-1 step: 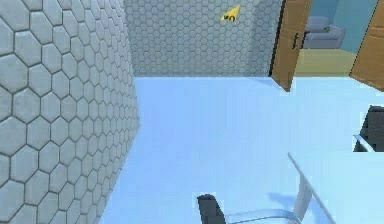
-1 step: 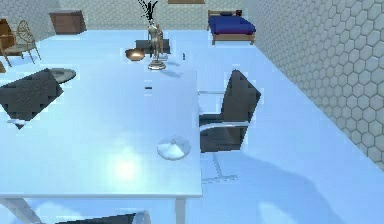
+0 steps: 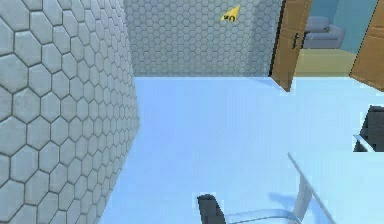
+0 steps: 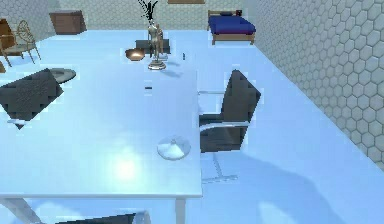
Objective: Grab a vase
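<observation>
1. White table (image 4: 100,130): spans the lower left and centre of the arm side view.
2. Dark chair (image 4: 235,105): right of centre, just beside the table's right edge.
3. Vase (image 4: 155,45): upper centre, upright at the table's far edge; apparently tan, carrying dark twigs.
4. Gripper fingers: state cannot be told.

Vase (image 4: 155,42): slim, tan-grey, dark twigs rising from its mouth. Stands upright at the table's (image 4: 100,110) far end, upper middle of the arm side view.

The tabletop (image 4: 95,125) looks glossy and smooth, the wall (image 3: 60,110) is hexagon-tiled and matt, the door (image 3: 290,45) is wood.
</observation>
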You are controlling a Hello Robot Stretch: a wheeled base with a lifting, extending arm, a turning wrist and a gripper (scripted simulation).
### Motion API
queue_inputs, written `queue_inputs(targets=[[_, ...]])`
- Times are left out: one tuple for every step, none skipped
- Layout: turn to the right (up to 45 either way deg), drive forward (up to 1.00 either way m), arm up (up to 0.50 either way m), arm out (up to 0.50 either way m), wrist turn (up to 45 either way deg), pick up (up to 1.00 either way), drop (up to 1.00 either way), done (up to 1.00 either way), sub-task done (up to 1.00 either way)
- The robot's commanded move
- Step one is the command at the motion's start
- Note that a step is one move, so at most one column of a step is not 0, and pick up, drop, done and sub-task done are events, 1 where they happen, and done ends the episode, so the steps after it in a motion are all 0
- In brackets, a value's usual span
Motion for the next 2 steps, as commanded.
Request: queue_inputs(targets=[[0.0,0.0,0.38,0.0,0.0,0.0,0.0,0.0,0.0],[0.0,0.0,0.0,0.32,0.0,0.0,0.0,0.0,0.0]])
